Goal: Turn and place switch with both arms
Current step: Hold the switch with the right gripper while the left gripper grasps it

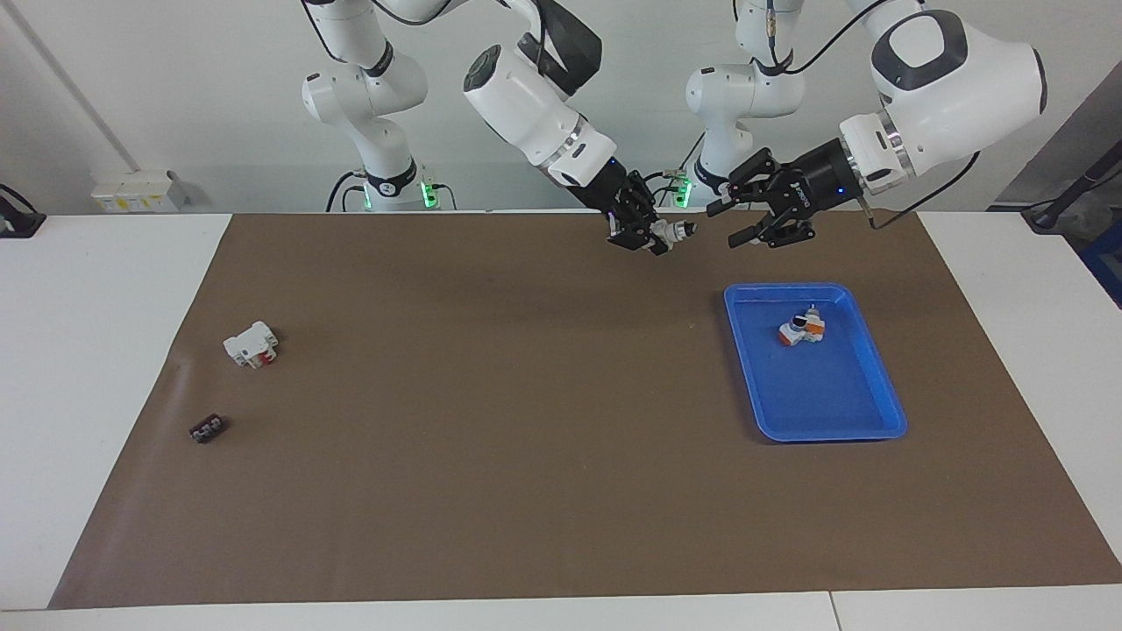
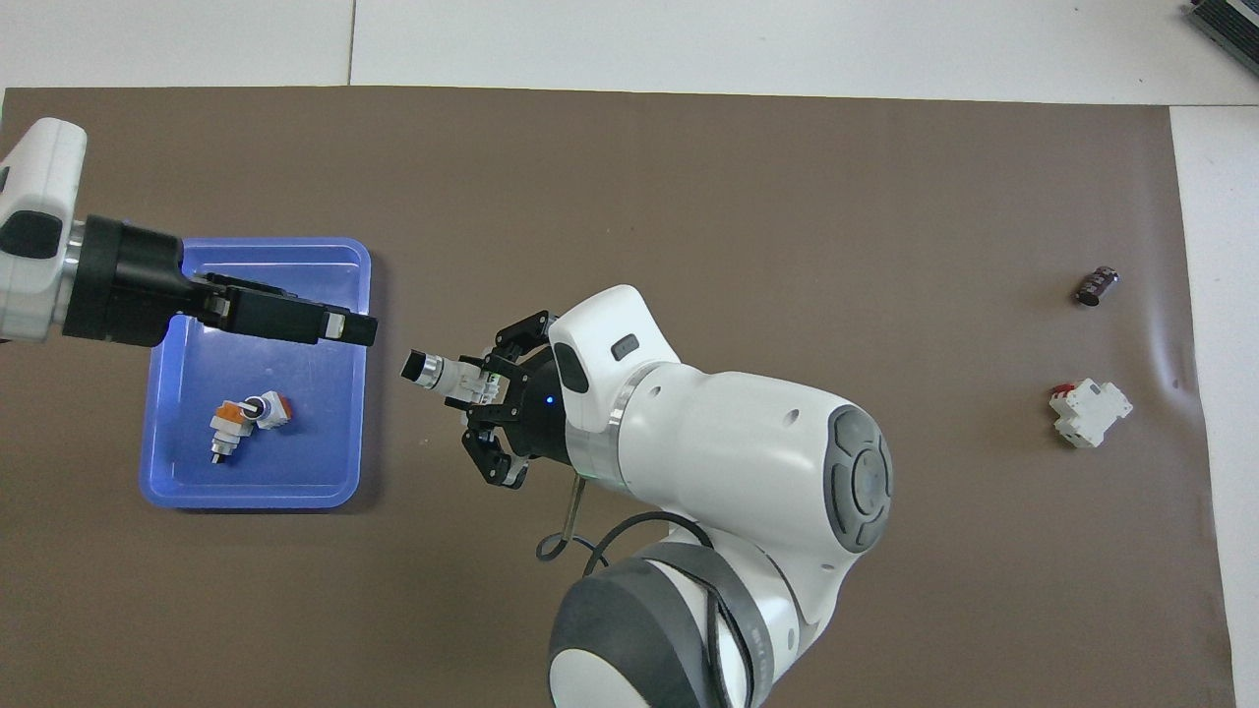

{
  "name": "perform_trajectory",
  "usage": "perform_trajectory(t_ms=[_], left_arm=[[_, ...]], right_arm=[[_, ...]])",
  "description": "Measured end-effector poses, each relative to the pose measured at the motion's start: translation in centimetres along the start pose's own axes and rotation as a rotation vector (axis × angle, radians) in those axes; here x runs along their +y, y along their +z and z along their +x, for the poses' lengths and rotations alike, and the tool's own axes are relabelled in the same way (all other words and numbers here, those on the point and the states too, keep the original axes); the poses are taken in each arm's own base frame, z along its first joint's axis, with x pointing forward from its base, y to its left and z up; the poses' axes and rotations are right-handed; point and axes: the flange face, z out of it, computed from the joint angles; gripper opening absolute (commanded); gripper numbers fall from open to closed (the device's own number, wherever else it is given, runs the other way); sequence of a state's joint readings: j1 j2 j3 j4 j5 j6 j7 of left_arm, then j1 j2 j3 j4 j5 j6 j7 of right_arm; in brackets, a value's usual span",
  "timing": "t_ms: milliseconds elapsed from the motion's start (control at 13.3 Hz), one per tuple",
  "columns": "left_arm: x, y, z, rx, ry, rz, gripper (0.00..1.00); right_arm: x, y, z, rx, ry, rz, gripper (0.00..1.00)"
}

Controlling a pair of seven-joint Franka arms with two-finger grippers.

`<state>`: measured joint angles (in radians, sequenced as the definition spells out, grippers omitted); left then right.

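Here, right claw up in the air over the brown mat, clenched on the switch; same claw in the overhead view with the switch sticking out of it, black knob end pointing toward the blue tray. Switch lies roughly level, white-grey body pinched between the fingertips, knob free

Left claw also raised, over the tray's rim on the switch's side; in the overhead view its tip covers the tray edge that faces the switch. Fingers spread apart, nothing between them. It points at the switch's knob end; a small gap between the two, no contact

Landmark: blue tray, toward the left arm's end of the bench
- inside the tray, in the part nearer the robots: white-and-orange part with a dark cap, lying on its side; overhead
- switch: in the air beside the tray, off toward the right arm's end, close to it
- white blocky part with red patch: well apart from the tray, at the right arm's end of the mat; overhead
- small dark part: near that white block, farther from the robots; overhead
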<state>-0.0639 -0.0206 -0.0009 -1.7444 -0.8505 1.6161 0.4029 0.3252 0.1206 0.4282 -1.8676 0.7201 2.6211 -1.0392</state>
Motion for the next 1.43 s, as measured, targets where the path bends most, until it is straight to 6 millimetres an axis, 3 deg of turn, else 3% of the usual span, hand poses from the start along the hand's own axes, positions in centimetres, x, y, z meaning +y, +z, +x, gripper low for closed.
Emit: perform_trajectory(t_ms=[677, 1128, 1429], left_arm=[[0.8, 1.5, -0.1, -0.035, 0.041, -0.004, 0.55], [0.6, 0.0, -0.2, -0.033, 0.039, -0.008, 0.47], [0.7, 0.2, -0.2, -0.038, 0.042, -0.010, 0.46]], right_arm=[[-0.6, -0.9, 2.3, 0.040, 0.044, -0.005, 0.00], [-0.6, -0.9, 2.3, 0.041, 0.044, -0.006, 0.00], [-0.6, -0.9, 2.3, 0.041, 0.044, -0.006, 0.00]])
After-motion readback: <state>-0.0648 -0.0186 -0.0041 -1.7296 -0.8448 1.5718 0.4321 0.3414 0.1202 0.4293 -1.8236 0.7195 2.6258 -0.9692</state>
